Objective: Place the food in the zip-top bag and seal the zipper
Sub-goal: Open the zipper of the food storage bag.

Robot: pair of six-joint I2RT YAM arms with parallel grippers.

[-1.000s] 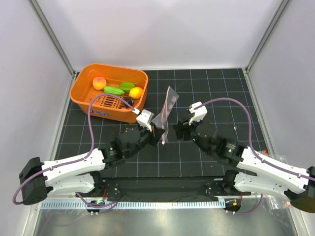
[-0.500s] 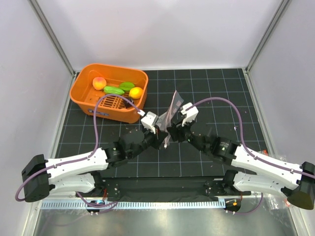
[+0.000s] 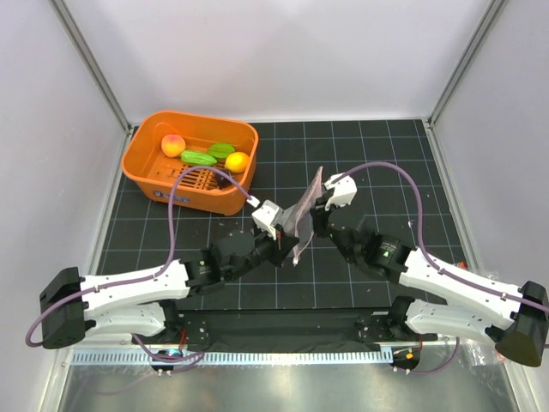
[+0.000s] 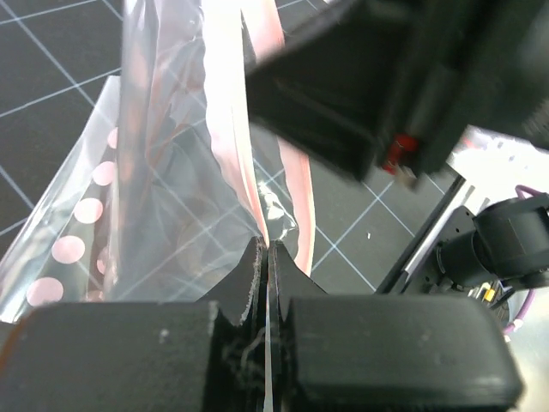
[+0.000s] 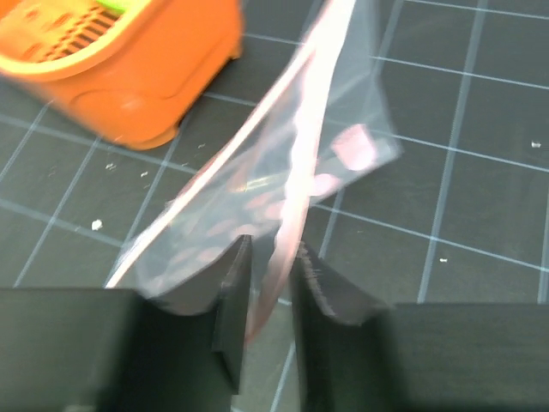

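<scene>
Right gripper [image 5: 270, 268] has shifted slightly away from the bases and narrowed its jaws, while the left gripper [image 3: 281, 237] has carried the bag [image 3: 305, 209] a little rightward to meet it.

Nearest the bases, the left gripper is pressed together on the bag's pink zipper edge; its wrist view shows film pinched in the seam between its fingers. The bag hangs off the table, edge-on from above, its long axis running from near-left up to far-right. Just past it, the right gripper straddles the zipper [image 5: 296, 154]. A narrow gap shows between its fingers, with the pink strip running through, so it looks not yet clamped.

The coming move, probably parting the mouth, turns on this: the zipper edge lies between the two grippers, one on each side.

Farthest, at back-left, the food [image 3: 199, 158] sits in the basket [image 3: 141, 182], well apart from the bag and nearer the left arm.
</scene>
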